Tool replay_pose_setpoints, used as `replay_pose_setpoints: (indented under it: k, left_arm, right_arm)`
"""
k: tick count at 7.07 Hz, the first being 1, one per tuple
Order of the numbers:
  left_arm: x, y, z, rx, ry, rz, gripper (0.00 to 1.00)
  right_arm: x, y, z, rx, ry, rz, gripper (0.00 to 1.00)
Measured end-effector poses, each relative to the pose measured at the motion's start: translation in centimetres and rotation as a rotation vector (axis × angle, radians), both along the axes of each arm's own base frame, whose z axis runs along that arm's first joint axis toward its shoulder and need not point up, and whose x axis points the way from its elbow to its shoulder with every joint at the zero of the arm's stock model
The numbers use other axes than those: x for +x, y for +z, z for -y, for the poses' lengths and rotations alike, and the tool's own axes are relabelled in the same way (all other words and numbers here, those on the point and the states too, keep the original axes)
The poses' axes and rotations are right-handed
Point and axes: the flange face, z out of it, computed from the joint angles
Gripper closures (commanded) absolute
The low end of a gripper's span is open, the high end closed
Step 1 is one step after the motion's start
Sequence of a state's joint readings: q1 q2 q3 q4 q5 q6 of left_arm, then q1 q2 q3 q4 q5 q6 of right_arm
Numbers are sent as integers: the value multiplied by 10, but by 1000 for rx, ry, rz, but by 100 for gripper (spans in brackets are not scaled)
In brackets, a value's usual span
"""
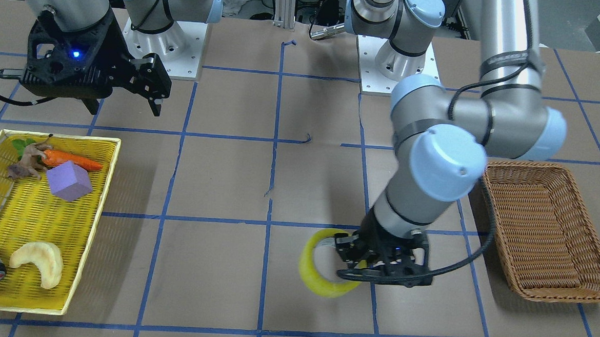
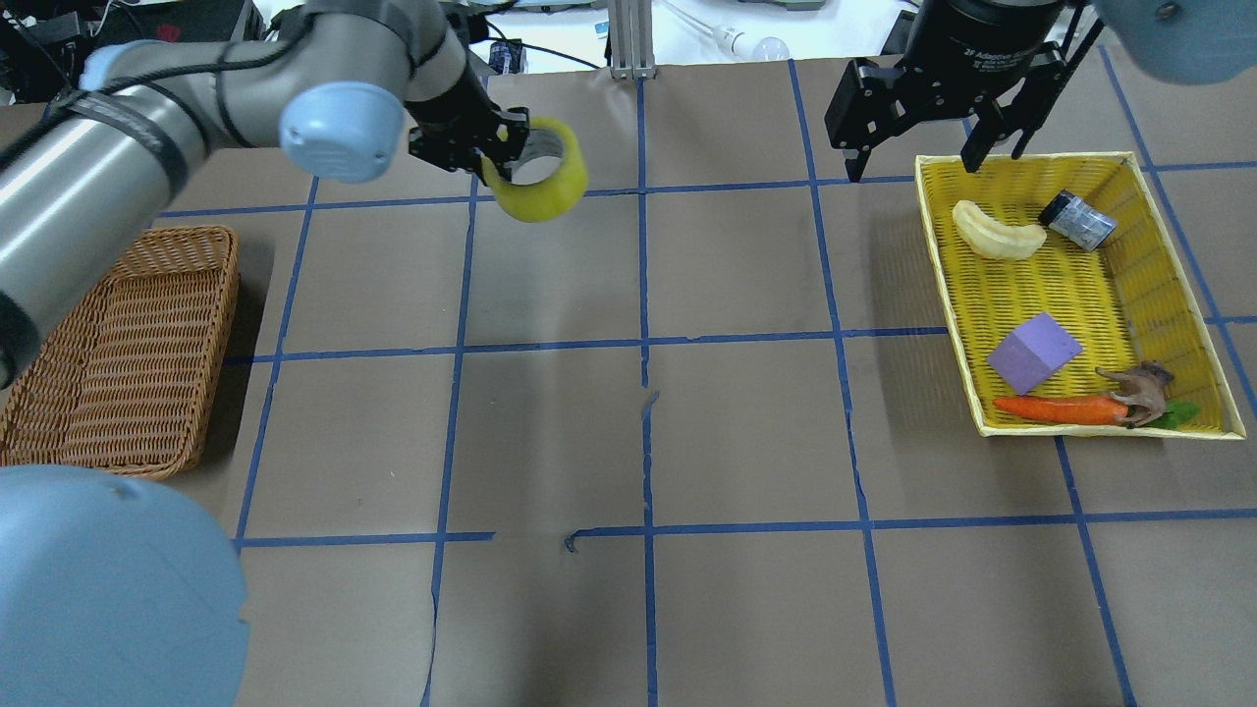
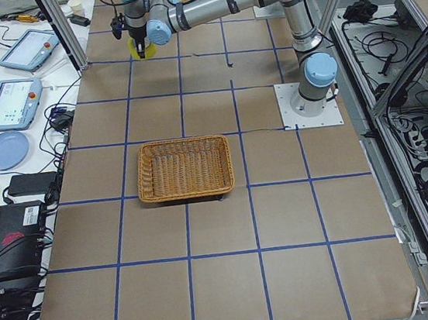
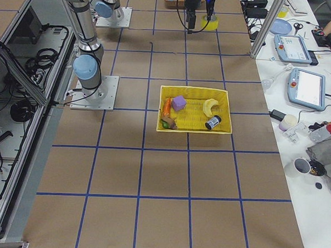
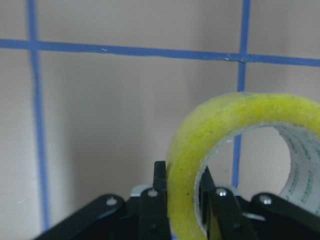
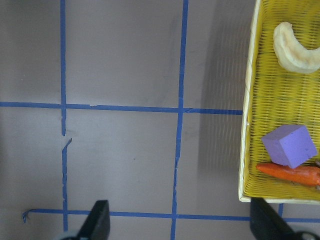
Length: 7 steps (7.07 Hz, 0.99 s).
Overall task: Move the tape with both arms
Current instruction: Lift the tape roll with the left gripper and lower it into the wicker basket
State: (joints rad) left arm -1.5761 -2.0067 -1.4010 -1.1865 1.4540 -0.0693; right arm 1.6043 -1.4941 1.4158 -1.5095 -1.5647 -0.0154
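Note:
The tape is a wide yellow-green ring with a white core. My left gripper is shut on its wall and holds it over the far middle-left of the table. In the left wrist view one finger is outside the tape and one inside. The front view shows the tape beside the left gripper. My right gripper is open and empty, above the far corner of the yellow tray. In the right wrist view its fingertips stand wide apart over bare table.
The yellow tray holds a purple cube, a carrot, a toy animal, a pale crescent and a small silver-grey jar. An empty wicker basket stands on my left.

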Motion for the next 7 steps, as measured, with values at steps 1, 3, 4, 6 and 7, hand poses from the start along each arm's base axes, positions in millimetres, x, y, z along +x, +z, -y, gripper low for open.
replay_pose_setpoints:
  k: [1, 3, 4, 6, 7]
  left_arm:
    - [68, 20, -5, 30, -24, 28, 100]
    - [208, 42, -33, 116, -98, 142, 100]
    - [273, 37, -52, 156, -117, 152, 100]
    - [375, 0, -79, 162, -133, 156, 100]
    - [401, -30, -89, 162, -138, 140, 100]
  right_arm:
    - [0, 0, 0, 0, 0, 0, 0]
    - [1, 0, 0, 0, 1, 0, 0]
    - [1, 0, 0, 0, 1, 0, 0]
    - [1, 0, 0, 0, 1, 0, 0]
    - [1, 0, 0, 0, 1, 0, 0]
